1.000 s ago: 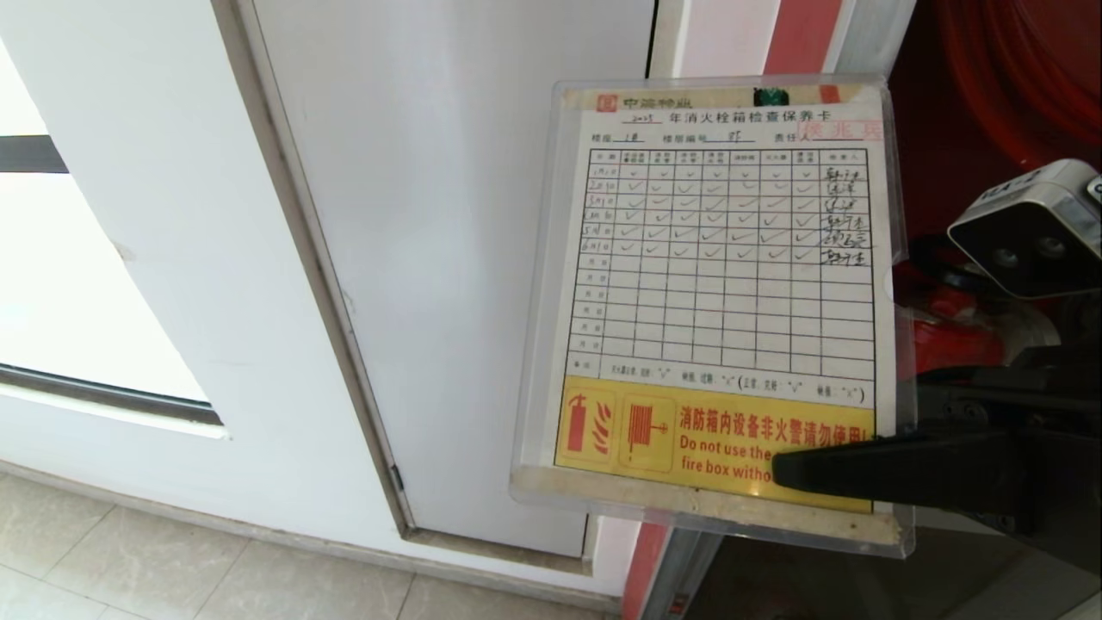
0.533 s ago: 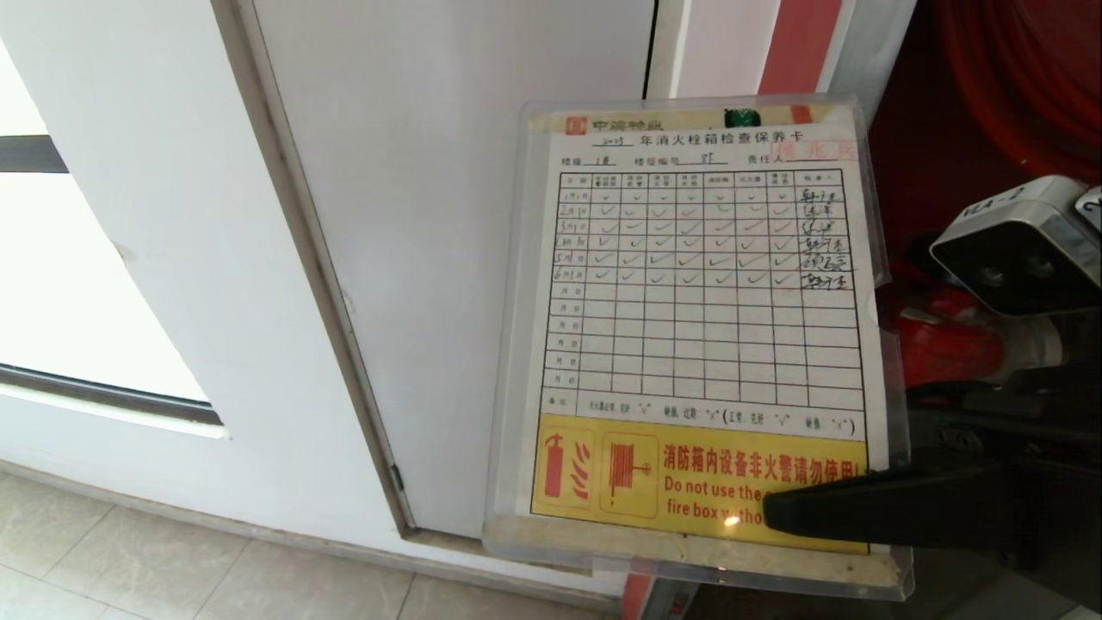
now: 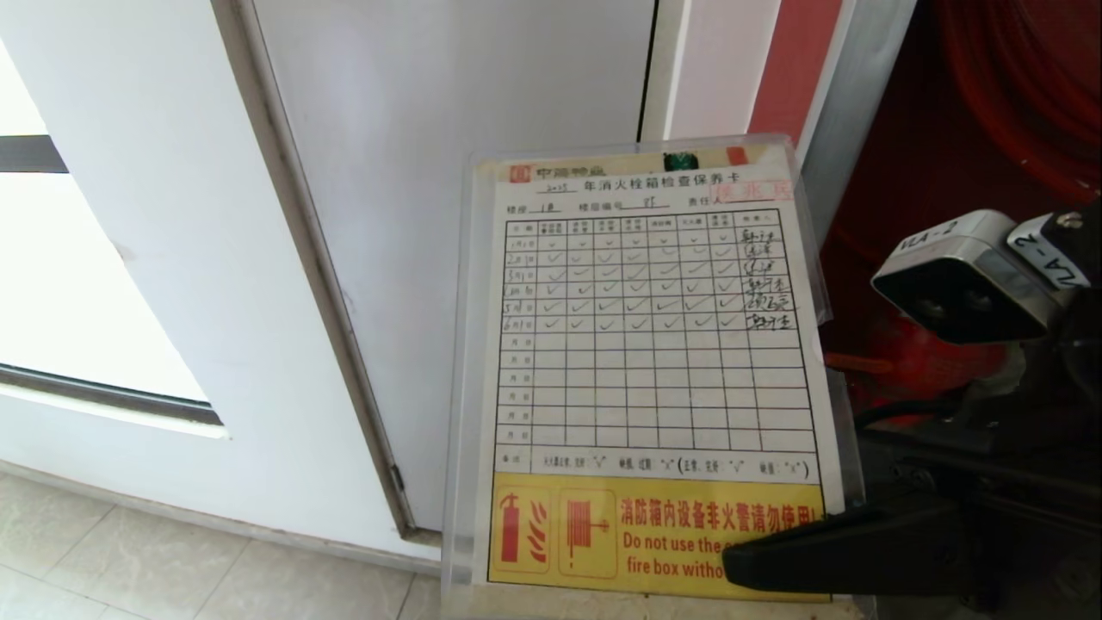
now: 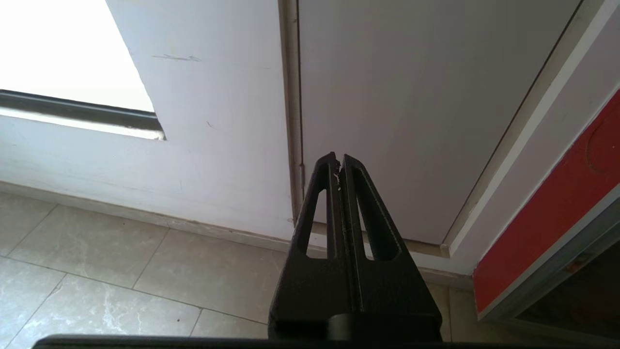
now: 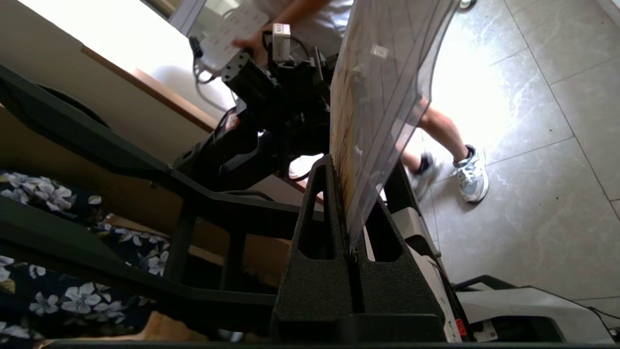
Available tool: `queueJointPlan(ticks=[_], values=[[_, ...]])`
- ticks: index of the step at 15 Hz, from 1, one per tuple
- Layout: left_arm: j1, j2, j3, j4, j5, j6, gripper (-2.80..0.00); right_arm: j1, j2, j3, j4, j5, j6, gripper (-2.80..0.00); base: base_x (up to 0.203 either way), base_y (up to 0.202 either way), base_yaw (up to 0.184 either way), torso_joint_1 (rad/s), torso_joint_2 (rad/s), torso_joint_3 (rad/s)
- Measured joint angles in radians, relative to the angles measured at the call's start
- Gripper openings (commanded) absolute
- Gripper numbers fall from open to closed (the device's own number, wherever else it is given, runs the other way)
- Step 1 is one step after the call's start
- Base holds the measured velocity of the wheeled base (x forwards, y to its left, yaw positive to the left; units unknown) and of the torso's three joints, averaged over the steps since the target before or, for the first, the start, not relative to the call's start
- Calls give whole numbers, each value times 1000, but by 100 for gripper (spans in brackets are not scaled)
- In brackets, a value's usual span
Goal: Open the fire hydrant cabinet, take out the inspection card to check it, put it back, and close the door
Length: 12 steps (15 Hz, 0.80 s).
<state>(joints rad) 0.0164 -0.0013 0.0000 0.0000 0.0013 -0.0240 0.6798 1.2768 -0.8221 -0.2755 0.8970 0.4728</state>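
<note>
up front of the white wall panel (image 3: 448, 129), right gripper (image 3: 758, 560) pinches the inspection card (image 3: 654, 379) at its 5 o'clock corner: clear sleeve, ticked grid, yellow warning strip. left gripper (image 4: 338, 165) closed, empty.

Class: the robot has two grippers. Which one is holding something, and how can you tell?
The right gripper: its fingers are shut on the inspection card, clamped at the card's lower right corner. The left gripper is shut too, but empty, pointing at the white wall.
</note>
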Motion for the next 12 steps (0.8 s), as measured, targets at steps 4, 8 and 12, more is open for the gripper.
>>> queueJointPlan(ticks=[4, 8, 12], values=[[0, 0, 0, 0, 0, 0, -280, 13, 4, 8, 0, 0, -3, -280, 0, 0, 0, 0, 0, 0], [0, 0, 0, 0, 0, 0, -280, 33, 4, 22, -2, -1, -15, -280, 0, 0, 0, 0, 0, 0], [0, 0, 0, 0, 0, 0, -280, 36, -2, 48, -2, -3, -98, -280, 0, 0, 0, 0, 0, 0]])
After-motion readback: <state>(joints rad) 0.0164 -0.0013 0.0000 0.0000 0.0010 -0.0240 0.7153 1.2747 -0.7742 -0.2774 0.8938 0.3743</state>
